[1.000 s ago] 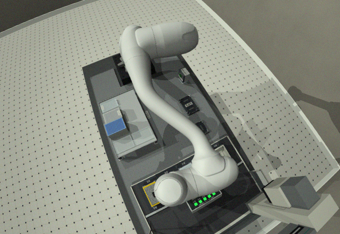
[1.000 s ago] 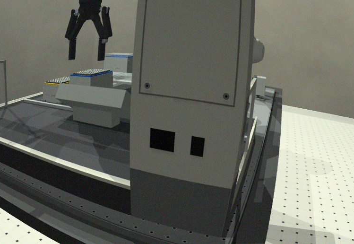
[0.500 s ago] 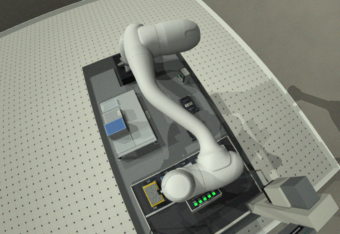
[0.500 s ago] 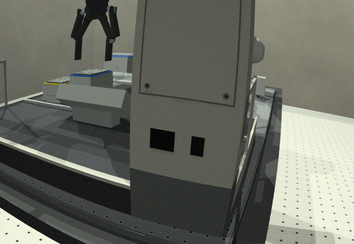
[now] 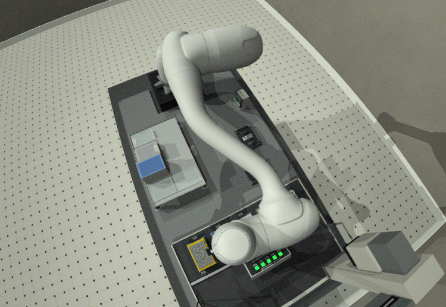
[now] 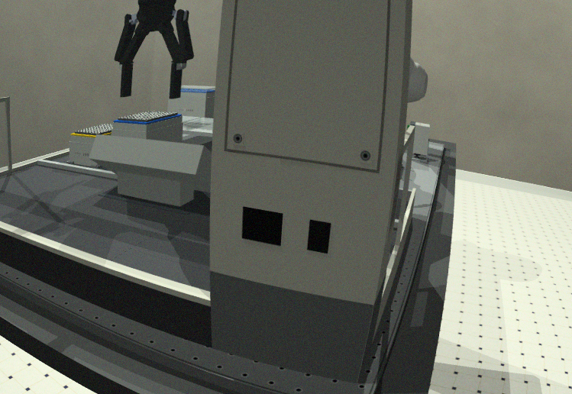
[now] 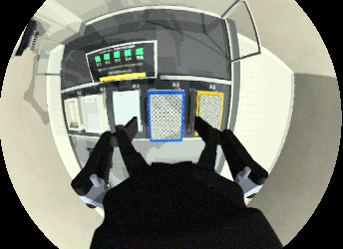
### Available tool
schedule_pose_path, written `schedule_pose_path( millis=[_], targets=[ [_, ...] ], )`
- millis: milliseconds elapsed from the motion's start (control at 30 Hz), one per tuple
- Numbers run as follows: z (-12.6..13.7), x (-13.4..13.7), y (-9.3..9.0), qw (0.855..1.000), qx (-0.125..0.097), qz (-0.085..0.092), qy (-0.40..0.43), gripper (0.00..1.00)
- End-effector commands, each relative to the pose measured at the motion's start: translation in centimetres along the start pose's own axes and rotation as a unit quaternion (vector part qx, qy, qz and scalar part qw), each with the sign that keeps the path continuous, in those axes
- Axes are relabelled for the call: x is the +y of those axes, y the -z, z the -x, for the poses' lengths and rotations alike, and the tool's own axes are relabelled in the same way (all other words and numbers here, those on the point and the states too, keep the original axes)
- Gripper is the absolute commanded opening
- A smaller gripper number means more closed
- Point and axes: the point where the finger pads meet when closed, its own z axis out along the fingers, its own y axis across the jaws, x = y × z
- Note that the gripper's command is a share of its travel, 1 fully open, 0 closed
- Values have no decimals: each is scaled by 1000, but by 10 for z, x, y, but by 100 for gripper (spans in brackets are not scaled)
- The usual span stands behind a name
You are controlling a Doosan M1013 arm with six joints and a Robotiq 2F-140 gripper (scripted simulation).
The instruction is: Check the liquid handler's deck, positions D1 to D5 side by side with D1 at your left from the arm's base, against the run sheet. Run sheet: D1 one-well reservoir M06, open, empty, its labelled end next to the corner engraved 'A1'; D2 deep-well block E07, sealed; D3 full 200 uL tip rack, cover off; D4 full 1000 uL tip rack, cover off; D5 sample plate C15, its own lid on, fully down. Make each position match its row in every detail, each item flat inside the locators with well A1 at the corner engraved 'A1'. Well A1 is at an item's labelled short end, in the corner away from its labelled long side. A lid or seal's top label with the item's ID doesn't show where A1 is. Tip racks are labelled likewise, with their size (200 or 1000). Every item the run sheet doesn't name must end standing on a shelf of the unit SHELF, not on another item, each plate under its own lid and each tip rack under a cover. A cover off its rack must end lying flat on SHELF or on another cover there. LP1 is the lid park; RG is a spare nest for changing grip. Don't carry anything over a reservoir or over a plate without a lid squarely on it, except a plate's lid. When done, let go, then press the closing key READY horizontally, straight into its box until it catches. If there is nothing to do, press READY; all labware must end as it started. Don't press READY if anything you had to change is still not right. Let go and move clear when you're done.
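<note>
My gripper [image 6: 150, 90] [image 7: 166, 123] is open and empty. It hangs high above the deck row, over a blue-rimmed tip rack [image 6: 147, 117] [image 7: 166, 108] with its cover off. A yellow-rimmed tip rack [image 5: 201, 255] [image 6: 92, 130] [image 7: 210, 109], also uncovered, stands beside it at the end of the row. In the wrist view a white plate [image 7: 126, 107] and two more pale items [image 7: 94, 113] [image 7: 71, 115] fill the other positions; their labels are too small to read. In the top view the arm hides the gripper and most of the deck.
The shelf unit [image 5: 187, 173] carries a blue-topped covered rack [image 5: 151, 167] [image 6: 197, 99] and two pale plates [image 5: 143, 137] [image 5: 147, 152]. A dark nest [image 5: 248, 137] and the READY box [image 5: 240, 97] lie across the bench. A panel of green lights [image 5: 267, 260] [image 7: 120, 57] borders the deck. The tall handler column [image 6: 305, 139] blocks the exterior view.
</note>
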Motion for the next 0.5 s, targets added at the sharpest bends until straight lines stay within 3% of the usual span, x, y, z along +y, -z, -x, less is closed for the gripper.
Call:
schedule_pose_path(
  millis=[0, 300, 467],
  targets=[
    [0, 0, 2, 1000, 1, 0, 0, 79],
    [0, 0, 2, 1000, 1, 0, 0, 79],
    [0, -25, 2, 1000, 1, 0, 0, 79]
  ],
)
